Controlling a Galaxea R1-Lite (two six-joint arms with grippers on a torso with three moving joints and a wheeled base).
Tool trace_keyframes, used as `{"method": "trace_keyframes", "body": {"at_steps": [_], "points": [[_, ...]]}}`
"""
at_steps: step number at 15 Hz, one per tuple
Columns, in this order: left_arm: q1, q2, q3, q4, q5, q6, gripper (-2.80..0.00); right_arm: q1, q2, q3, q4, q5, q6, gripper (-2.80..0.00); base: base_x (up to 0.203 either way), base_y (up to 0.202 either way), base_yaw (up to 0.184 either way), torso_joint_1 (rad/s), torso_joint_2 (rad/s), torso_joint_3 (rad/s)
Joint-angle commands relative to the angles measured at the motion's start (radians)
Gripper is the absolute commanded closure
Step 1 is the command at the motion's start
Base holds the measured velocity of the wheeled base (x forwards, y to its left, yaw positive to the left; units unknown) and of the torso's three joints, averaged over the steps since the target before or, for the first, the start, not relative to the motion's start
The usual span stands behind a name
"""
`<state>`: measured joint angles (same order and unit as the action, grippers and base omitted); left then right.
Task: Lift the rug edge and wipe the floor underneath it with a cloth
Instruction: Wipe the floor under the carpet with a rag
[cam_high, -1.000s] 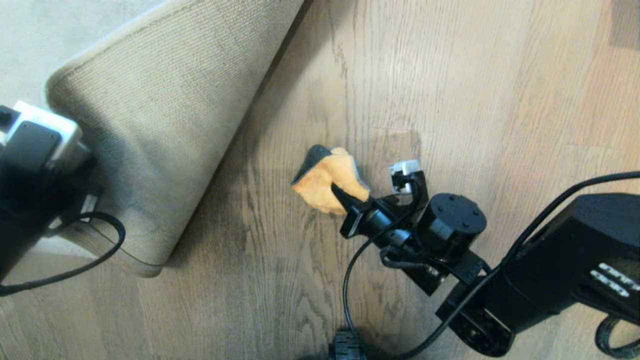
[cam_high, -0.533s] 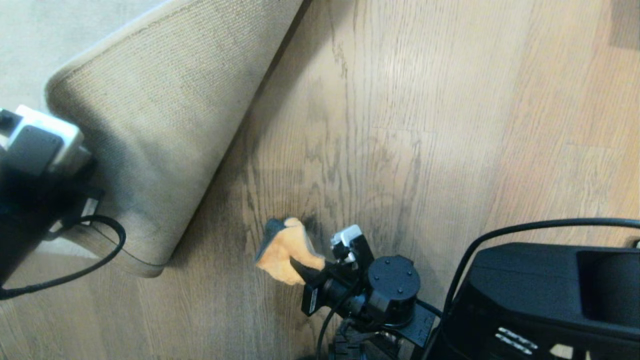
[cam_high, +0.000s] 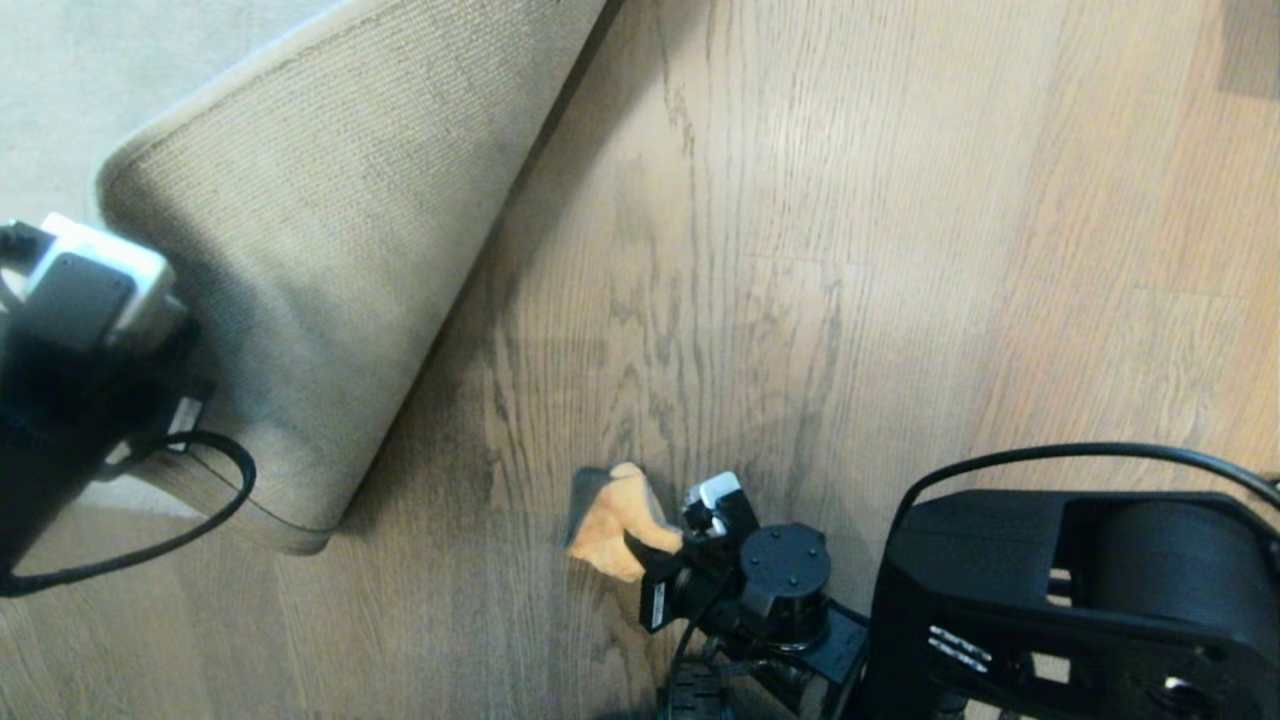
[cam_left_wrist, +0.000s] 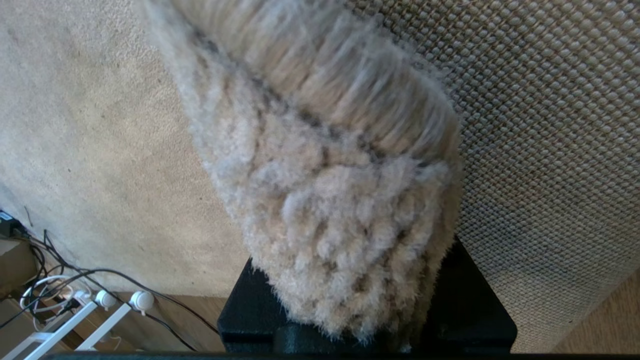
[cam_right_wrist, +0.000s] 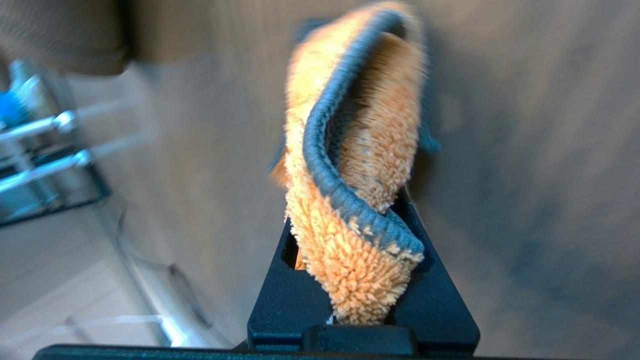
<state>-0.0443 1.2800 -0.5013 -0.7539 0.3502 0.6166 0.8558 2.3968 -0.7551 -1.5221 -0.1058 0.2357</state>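
Observation:
The rug edge (cam_high: 300, 520) is folded up and back, so its woven tan backing (cam_high: 330, 250) faces me above the wood floor (cam_high: 800, 250). At the far left my left gripper (cam_left_wrist: 360, 300) is shut on the fluffy rug edge (cam_left_wrist: 340, 210) and holds it up. In the head view only that arm's wrist (cam_high: 80, 330) shows. Low in the middle, my right gripper (cam_high: 645, 550) is shut on the orange cloth (cam_high: 610, 515), which presses on the bare floor right of the lifted rug. In the right wrist view the cloth (cam_right_wrist: 345, 235) with its grey trim bunches between the right gripper's (cam_right_wrist: 360, 270) jaws.
A black cable (cam_high: 200, 500) loops from the left arm over the rug's corner. Cables and white frame legs (cam_left_wrist: 100, 310) lie beyond the rug. A metal rack (cam_right_wrist: 45, 150) stands off to one side. A dark patch (cam_high: 1250, 45) sits far right.
My right gripper has dragged the cloth across the floor towards me and slightly towards the rug. The left gripper has kept the rug edge lifted in the same place.

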Motion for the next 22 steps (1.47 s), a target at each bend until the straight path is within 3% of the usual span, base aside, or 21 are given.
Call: {"method": "trace_keyframes", "body": {"at_steps": [1, 12, 22], "points": [[-0.004, 0.005, 0.0, -0.005, 0.002, 0.002, 0.0, -0.06, -0.03, -0.002, -0.048, -0.002, 0.001, 0.0, 0.0, 0.0, 0.0, 0.0, 0.0, 0.0], [-0.006, 0.01, 0.001, -0.007, 0.0, 0.0, 0.0, -0.248, -0.291, 0.044, -0.048, 0.005, -0.007, 0.0, 0.0, 0.0, 0.0, 0.0, 0.0, 0.0], [-0.009, -0.007, 0.01, -0.006, 0.001, 0.004, 0.0, -0.292, -0.537, 0.258, -0.048, 0.009, -0.064, 0.0, 0.0, 0.0, 0.0, 0.0, 0.0, 0.0]]}}
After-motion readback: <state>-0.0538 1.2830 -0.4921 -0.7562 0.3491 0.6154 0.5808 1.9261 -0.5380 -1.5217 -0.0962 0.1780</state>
